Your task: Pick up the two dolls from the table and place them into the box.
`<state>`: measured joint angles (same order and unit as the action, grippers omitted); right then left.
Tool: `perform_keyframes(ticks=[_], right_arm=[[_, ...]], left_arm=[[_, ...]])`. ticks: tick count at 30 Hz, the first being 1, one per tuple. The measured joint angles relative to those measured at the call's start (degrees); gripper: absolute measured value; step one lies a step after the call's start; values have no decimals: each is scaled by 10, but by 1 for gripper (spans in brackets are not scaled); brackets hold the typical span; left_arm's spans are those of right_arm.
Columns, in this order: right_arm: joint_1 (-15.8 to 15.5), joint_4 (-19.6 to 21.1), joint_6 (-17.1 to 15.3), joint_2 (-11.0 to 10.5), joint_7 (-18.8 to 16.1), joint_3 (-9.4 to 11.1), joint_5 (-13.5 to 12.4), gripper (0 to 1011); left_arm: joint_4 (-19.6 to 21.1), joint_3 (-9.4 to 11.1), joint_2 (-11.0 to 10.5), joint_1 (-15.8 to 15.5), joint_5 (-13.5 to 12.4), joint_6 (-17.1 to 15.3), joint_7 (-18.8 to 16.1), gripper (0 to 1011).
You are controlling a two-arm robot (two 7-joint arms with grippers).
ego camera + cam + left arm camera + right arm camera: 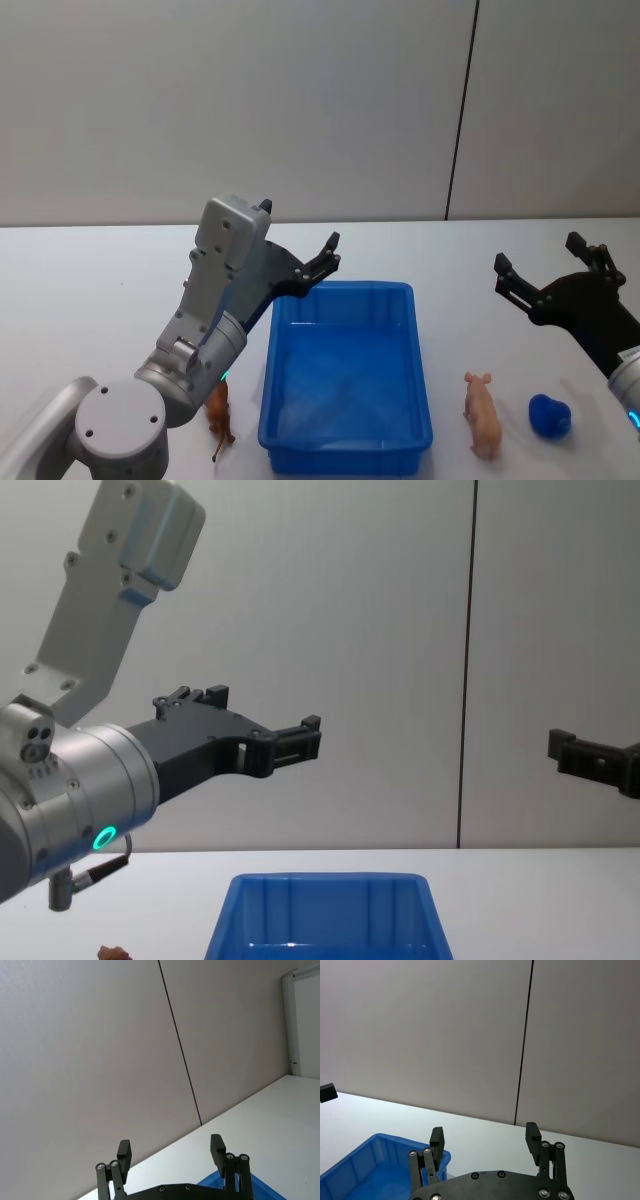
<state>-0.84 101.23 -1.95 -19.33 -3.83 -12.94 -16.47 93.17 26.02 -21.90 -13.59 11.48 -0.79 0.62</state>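
The blue box (350, 289) stands open on the white table (100, 280) in front of me. A reddish-brown doll (219, 408) lies just left of the box, partly hidden under my left arm. A pink pig doll (482, 413) lies on the table to the box's right. My left gripper (298, 230) hangs open in the air above the box's far left corner, holding nothing. On the right, my right gripper (538, 252) is also raised and open, above the table beyond the pig. In the chest view both grippers (265, 720) (565, 745) float well above the box (330, 882).
A small blue lumpy object (549, 415) lies on the table right of the pig doll. A grey wall with a dark vertical seam (460, 110) rises behind the table. Bare white tabletop stretches to the far left and behind the box.
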Motion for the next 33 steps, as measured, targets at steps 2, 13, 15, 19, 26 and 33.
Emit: perform_keyframes(ticks=[2, 13, 15, 19, 26, 33], right_arm=[[0, 0, 0, 0, 0, 0, 0, 1001], [0, 0, 0, 0, 0, 0, 0, 1001], [0, 0, 0, 0, 0, 0, 0, 1001], [0, 0, 0, 0, 0, 0, 0, 1001], [2, -5, 0, -3, -9, 3, -5, 1001], [5, -18, -6, -16, -31, 14, -18, 1001]], left_arm=[[0, 0, 0, 0, 0, 0, 0, 1001], [0, 0, 0, 0, 0, 0, 0, 1001], [0, 0, 0, 0, 0, 0, 0, 1001], [0, 0, 0, 0, 0, 0, 0, 1001], [0, 0, 0, 0, 0, 0, 0, 1001], [0, 0, 0, 0, 0, 0, 0, 1001]])
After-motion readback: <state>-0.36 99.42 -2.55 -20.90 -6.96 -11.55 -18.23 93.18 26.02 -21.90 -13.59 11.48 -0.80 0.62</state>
